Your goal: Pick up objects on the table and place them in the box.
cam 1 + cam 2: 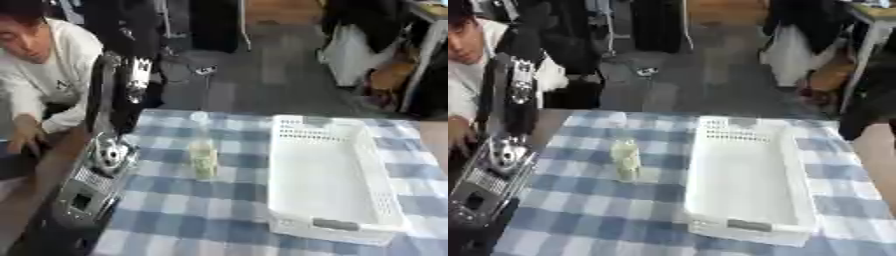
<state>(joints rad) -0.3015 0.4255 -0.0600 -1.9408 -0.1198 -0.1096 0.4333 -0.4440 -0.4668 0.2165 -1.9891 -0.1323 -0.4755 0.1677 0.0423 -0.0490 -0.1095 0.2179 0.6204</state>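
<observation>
A tabletop (175, 210) draped in a soft blue-and-white checked cloth fills the lower part of both views. On its right half sits a long white plastic box (385, 200) with a rectangular shape, rounded corners, a flat smooth floor and perforated walls; small rows of holes show along its far end and down its right side, and a grey slot handle is cut into its near rim. Nothing shows inside the box. Just to the left of it, apart from its wall, stands a small clear plastic bottle (203, 159) with a pale yellowish-green body and a whitish cap, upright on the cloth near the middle of the tabletop; its surface is blurred, so no label can be made out. At the left edge of the tabletop the robot's left arm (103, 165) rises from below, a black column with shiny silver metal joints and a grey ribbed housing with a small dark panel low down. The left hand (131, 80) seems to be the black and silver cluster held up high beside the arm, well apart from the bottle, but whether its fingers are spread or curled cannot be told. The right hand shows in neither view. Beyond the tabletop lies a grey floor (262, 75), dull and smooth.
</observation>
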